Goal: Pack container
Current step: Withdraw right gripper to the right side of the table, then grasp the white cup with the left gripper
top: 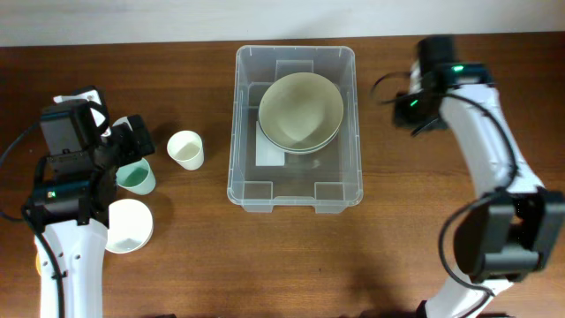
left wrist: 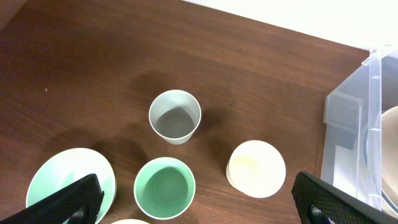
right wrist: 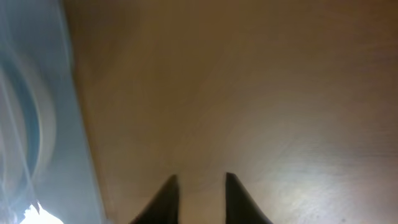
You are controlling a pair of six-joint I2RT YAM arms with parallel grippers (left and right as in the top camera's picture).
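The container (top: 248, 181), a clear plastic bin, stands at the table's middle with stacked pale bowls (top: 301, 110) inside; its corner shows in the left wrist view (left wrist: 348, 118). My left gripper (top: 132, 150) is wide open and empty, hovering over a green cup (left wrist: 164, 188) that sits between the fingers (left wrist: 196, 182). A cream cup (left wrist: 255, 168) stands right of the green cup, and a grey-white cup (left wrist: 175, 116) stands beyond it. My right gripper (top: 413, 108) is to the right of the container, low over bare wood; its fingers (right wrist: 200, 183) are close together with nothing between them.
A pale green plate (left wrist: 62, 177) lies left of the green cup. A white bowl (top: 129, 226) sits near the front left. The cream cup (top: 185, 148) stands between my left gripper and the container. The container's wall (right wrist: 37, 112) is at the left in the right wrist view.
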